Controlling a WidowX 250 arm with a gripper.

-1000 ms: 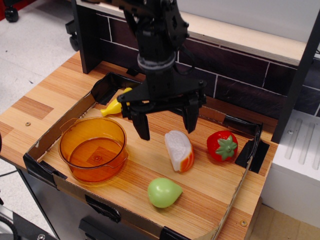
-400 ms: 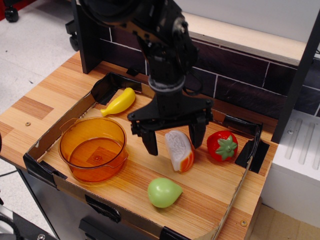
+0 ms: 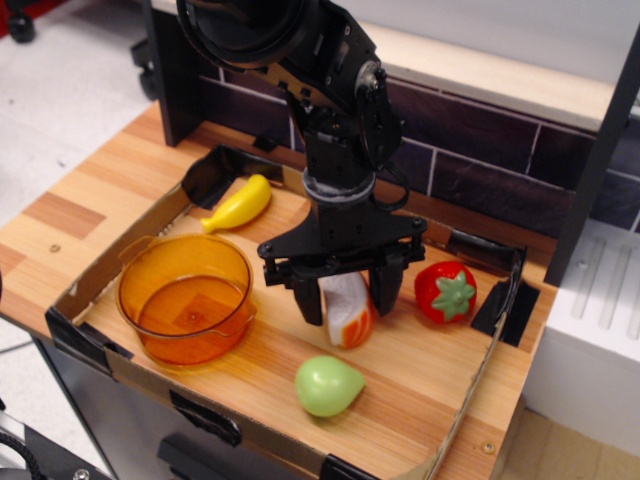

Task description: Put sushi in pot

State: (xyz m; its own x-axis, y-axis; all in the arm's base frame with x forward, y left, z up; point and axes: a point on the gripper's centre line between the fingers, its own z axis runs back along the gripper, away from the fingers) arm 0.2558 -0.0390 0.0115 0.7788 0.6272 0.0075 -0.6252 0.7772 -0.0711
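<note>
The sushi (image 3: 347, 308) lies on the desk (image 3: 420, 370) right of the pot (image 3: 186, 300), between the black fingers (image 3: 308, 298) of the hand (image 3: 347, 296). The hand looks clenched around it, though contact is hard to confirm from this angle. A firm squeeze across the narrow sides should come before lifting; then rise straight, clearing the green toy (image 3: 327, 385), and cross to the pot.

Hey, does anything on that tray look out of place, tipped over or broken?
Nothing stands out. The pot sits upright and empty, the sushi lies between the gripper's fingers, and the strawberry, the green toy and the yellow toy lie apart, undamaged.
</note>
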